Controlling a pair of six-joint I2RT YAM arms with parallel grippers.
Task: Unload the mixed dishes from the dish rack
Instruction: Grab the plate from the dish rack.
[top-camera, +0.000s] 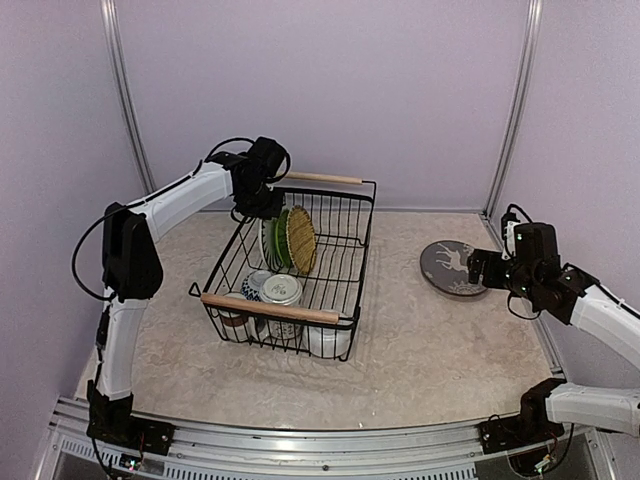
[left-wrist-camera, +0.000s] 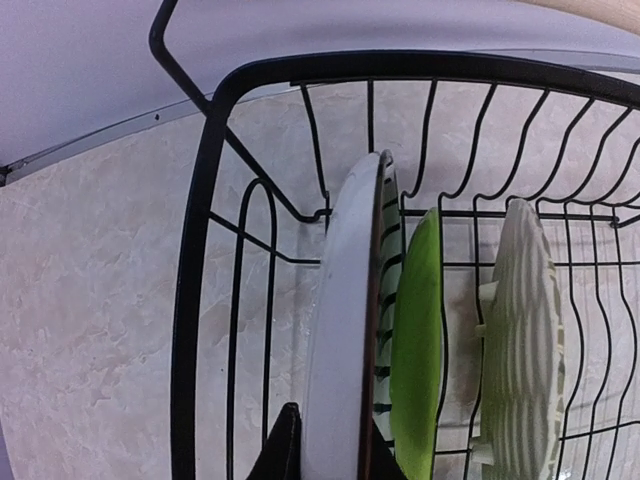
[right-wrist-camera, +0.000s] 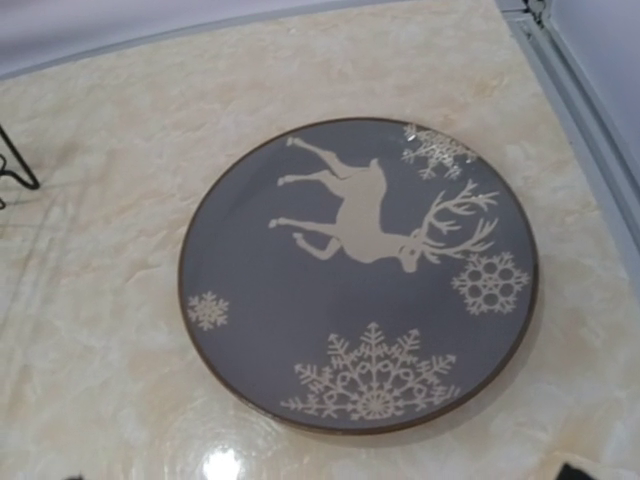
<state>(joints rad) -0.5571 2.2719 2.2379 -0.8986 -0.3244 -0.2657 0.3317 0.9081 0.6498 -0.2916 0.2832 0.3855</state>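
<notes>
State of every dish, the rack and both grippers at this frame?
dish rack: upright on table, partly loaded
striped plate: on edge in rack, gripped by left gripper
green plate: on edge in rack, untouched
ribbed plate: on edge in rack
reindeer plate: flat on table, outside rack
bowl: upside down in rack's near end
right gripper: open, by reindeer plate
</notes>
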